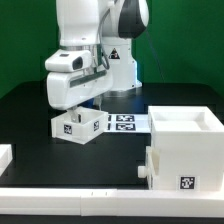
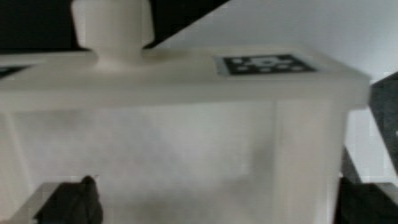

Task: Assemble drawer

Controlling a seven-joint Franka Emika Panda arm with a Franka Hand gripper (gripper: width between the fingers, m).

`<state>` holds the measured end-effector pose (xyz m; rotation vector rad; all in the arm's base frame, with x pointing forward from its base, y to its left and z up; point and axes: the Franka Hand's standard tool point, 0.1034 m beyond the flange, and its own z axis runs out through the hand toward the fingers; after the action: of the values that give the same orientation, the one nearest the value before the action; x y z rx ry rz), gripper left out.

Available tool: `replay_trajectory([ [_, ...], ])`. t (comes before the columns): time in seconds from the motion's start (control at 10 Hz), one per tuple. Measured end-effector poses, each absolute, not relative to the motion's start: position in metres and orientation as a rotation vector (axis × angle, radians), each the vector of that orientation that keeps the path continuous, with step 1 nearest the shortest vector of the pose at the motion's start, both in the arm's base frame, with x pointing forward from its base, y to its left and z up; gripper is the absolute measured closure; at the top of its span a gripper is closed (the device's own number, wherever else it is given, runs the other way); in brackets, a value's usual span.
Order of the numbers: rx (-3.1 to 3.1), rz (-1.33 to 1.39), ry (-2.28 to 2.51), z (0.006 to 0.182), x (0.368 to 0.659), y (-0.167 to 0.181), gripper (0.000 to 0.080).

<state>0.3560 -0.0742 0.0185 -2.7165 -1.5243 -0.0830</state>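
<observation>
Foremost, the cube-like casing (image 1: 183,148) of the drawer stood near the desk's front edge, toward the exterior view's right, a tag on its front face. Farther back, the marker board (image 1: 130,123) lay flat on the black desk (image 1: 30,105). Beside it, a box tray (image 1: 79,125) (image 2: 178,140) rested directly beneath the gripper (image 1: 84,103). Its fingers (image 2: 75,200) were spread wide, straddling one of the tray's walls below the knob (image 2: 109,30).

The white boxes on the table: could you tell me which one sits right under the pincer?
The small tray at the exterior view's left, directly below the pincer; the large casing stands apart at the right.
</observation>
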Motion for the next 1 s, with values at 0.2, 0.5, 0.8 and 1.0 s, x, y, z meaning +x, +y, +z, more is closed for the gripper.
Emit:
replay_trajectory([
  [0.2,-2.726,-0.073,-1.485,0.0077,0.3506,-0.0801,0.015],
  [0.5,-2.733,-0.07,-1.465,0.0064,0.3504,-0.0789,0.0271],
  [0.8,-2.733,-0.07,-1.465,0.0064,0.3504,-0.0789,0.0557],
  [1.0,-2.733,-0.07,-1.465,0.0064,0.3504,-0.0789,0.0743],
])
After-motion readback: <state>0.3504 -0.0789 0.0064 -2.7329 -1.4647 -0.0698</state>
